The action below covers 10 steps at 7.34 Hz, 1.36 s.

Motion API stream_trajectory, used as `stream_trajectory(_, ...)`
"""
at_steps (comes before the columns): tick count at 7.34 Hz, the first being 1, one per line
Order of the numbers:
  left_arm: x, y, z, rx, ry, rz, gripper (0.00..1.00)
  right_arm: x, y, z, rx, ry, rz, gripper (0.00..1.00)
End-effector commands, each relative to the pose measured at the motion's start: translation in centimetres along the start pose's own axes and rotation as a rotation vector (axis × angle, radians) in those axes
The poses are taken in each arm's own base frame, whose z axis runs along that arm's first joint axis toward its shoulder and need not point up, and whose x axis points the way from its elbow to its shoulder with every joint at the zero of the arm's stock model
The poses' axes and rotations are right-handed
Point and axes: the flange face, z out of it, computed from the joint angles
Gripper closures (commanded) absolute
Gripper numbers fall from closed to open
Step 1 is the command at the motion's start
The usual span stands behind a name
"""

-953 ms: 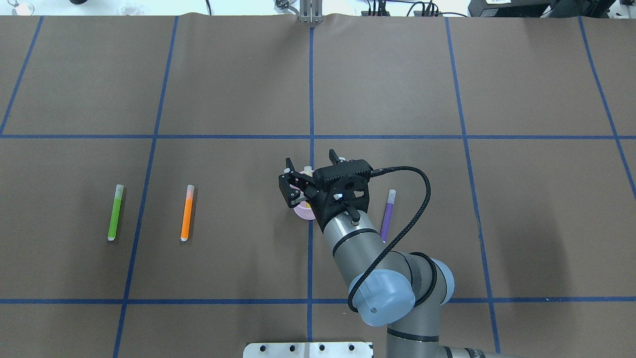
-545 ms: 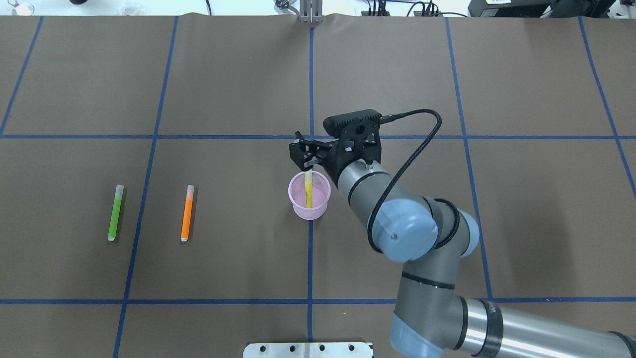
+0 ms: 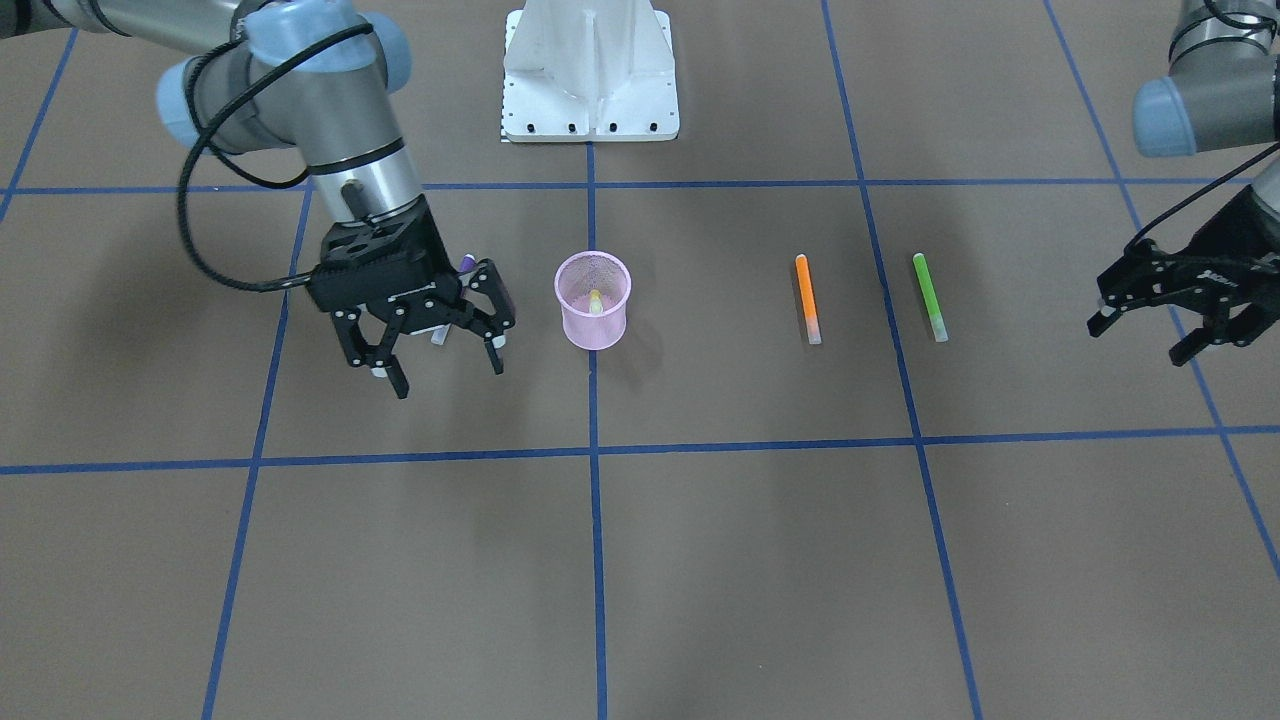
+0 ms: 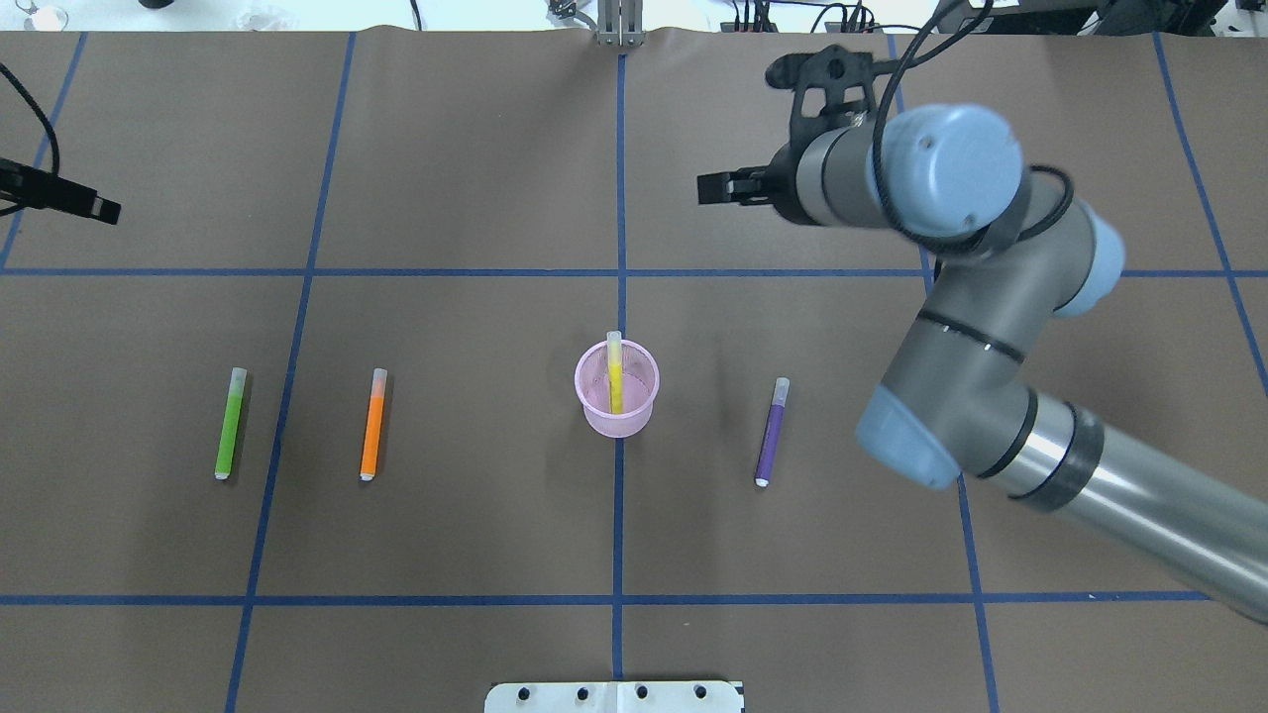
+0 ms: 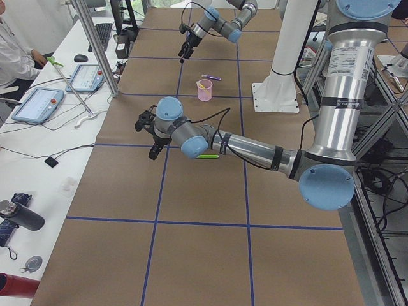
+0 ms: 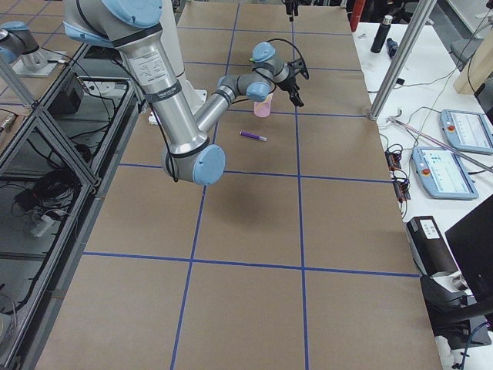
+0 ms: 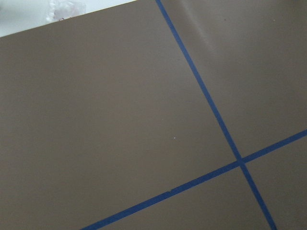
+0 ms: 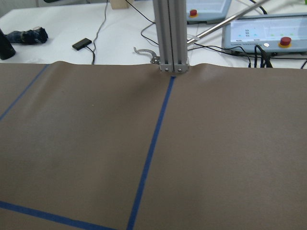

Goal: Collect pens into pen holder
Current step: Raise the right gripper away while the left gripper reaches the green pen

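My right gripper [image 3: 445, 365] hangs above the table [image 4: 446, 149] with its fingers spread wide; I see nothing between them and nothing touching them. The left gripper [image 3: 1140, 340] is also wide apart and empty, out toward the table's left end, well apart from the pens. The pink mesh pen holder [image 4: 616, 418] stands upright on the centre blue line [image 4: 617, 515]. The yellow pen [image 4: 614, 374] stands inside it, leaning on the far rim, its pale cap poking out. The purple pen [image 4: 772, 432] lies flat to the holder's right. The orange pen [image 4: 372, 424] and green pen [image 4: 230, 424] lie side by side to its left.
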Motion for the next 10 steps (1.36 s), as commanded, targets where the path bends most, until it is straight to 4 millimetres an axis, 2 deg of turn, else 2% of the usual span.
stream_trajectory(1,4.6,3.0,6.6,-0.048,-0.067,-0.088,0.0,7.9,-6.3,-3.5,-0.203,0.021,0.116,0.01)
stream_trajectory(2,6.8,4.8,9.4,-0.084,-0.077,-0.142,0.0,10.7,-8.1,-4.8,-0.243,0.054,0.068,0.01)
stream_trajectory(4,8.8,7.3,12.8,-0.12,-0.105,-0.158,0.01,16.8,-9.9,-7.2,-0.299,0.065,-0.031,0.01)
stream_trajectory(5,9.6,8.0,13.7,-0.129,-0.119,-0.146,0.07,17.5,-9.7,-7.6,-0.301,0.062,-0.042,0.01)
stream_trajectory(6,9.5,8.3,14.1,-0.144,-0.156,-0.154,0.2,17.5,-9.7,-7.7,-0.298,0.062,-0.042,0.01)
stream_trajectory(7,9.9,9.0,14.8,-0.155,-0.185,-0.148,0.28,17.5,-9.7,-7.8,-0.297,0.061,-0.043,0.01)
stream_trajectory(10,9.2,10.0,14.9,-0.182,-0.213,-0.161,0.44,17.4,-9.7,-7.8,-0.294,0.064,-0.039,0.01)
